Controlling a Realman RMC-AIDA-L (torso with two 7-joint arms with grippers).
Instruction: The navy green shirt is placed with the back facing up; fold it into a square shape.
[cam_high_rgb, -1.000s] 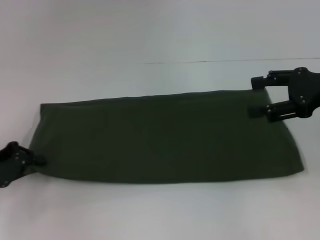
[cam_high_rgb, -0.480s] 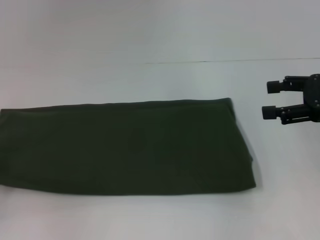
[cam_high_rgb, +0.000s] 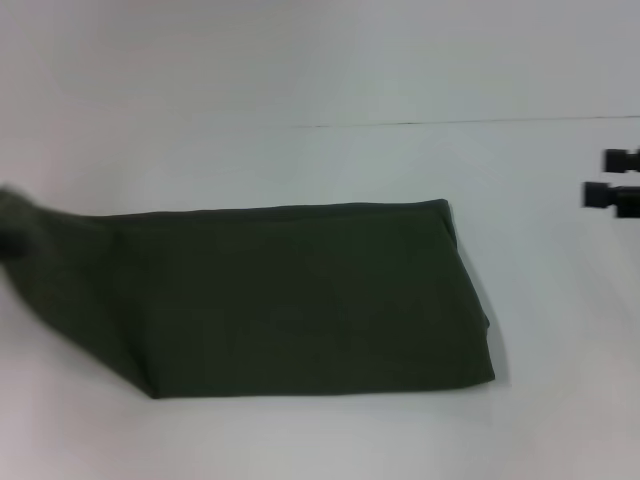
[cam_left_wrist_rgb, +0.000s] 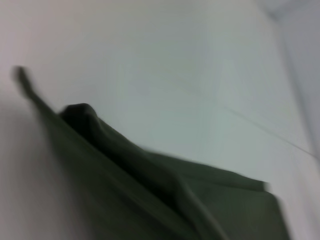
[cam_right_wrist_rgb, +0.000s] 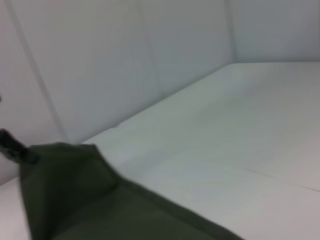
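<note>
On the white table (cam_high_rgb: 300, 440), head view: the navy green shirt (cam_high_rgb: 300, 300) lies as a long folded band across the middle, its left end lifted off the surface and blurred at the frame edge. Half a second ago that end lay flat and reached further left, so the left arm is carrying it up and over toward the right for the crosswise fold. Left gripper itself is a dark blur at the left edge, closed on the cloth. Right gripper (cam_high_rgb: 618, 178) sits at the far right edge, well clear of the cloth, fingers apart, empty, backed off further than before.

Left wrist view: raised cloth peak close up, rest of the band trailing down to the table.

Right wrist view: lifted corner seen far off, mostly bare table.
</note>
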